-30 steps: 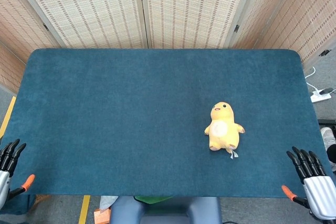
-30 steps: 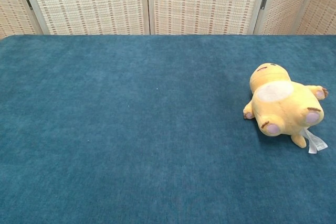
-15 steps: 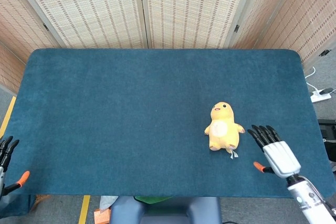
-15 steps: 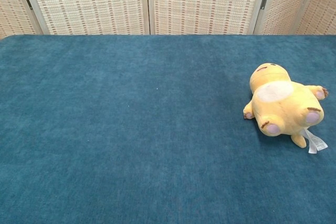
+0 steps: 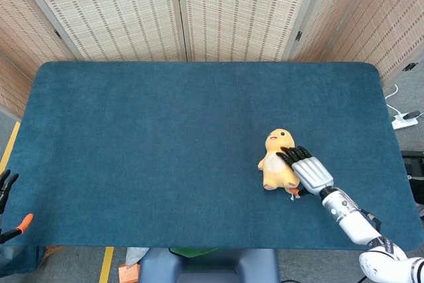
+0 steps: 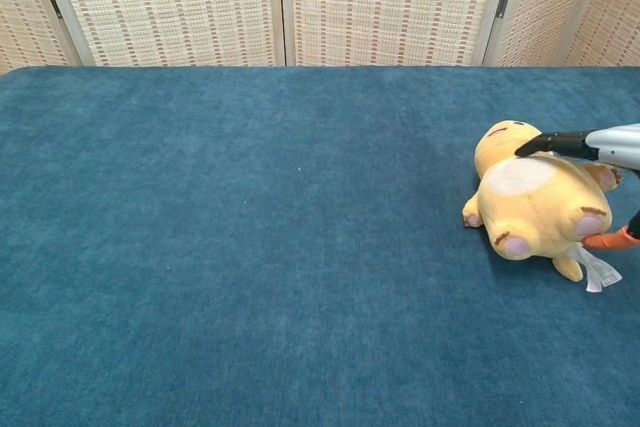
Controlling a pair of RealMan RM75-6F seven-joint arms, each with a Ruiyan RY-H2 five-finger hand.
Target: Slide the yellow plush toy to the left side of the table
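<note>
Head view, item one: my right hand (image 5: 309, 169). A second ago it hung off the near right corner of the table; half a second ago it was over the cloth just right of the toy; now it lies against the toy's right flank, fingers straight and slightly apart, clamped on nothing. Dark fingertips (image 5: 289, 154) reach across the toy's shoulder and belly. Chest view confirms contact: fingertips rest on the upper chest, and the orange thumb tip (image 6: 603, 240) sits by the toy's lower right side.

Item two: yellow plush toy (image 5: 278, 164). On its back, head toward the far edge, on the right half of the table (image 5: 132, 164). Its position is all but unchanged from the earlier frames; at most it has been nudged slightly. White tag (image 6: 598, 269) trails from the foot end.

Item three: my left hand (image 5: 6, 187). Only the fingertips show at the near left edge, farther left in the picture than a second ago; they look apart, holding nothing.

Reading for the task: approach done, contact made on the correct side for a leftward push. In my judgement the slide itself is not yet begun; nearly the whole width of cloth remains to cross.

Containers: none visible in either view; nothing to list as contents.
</note>
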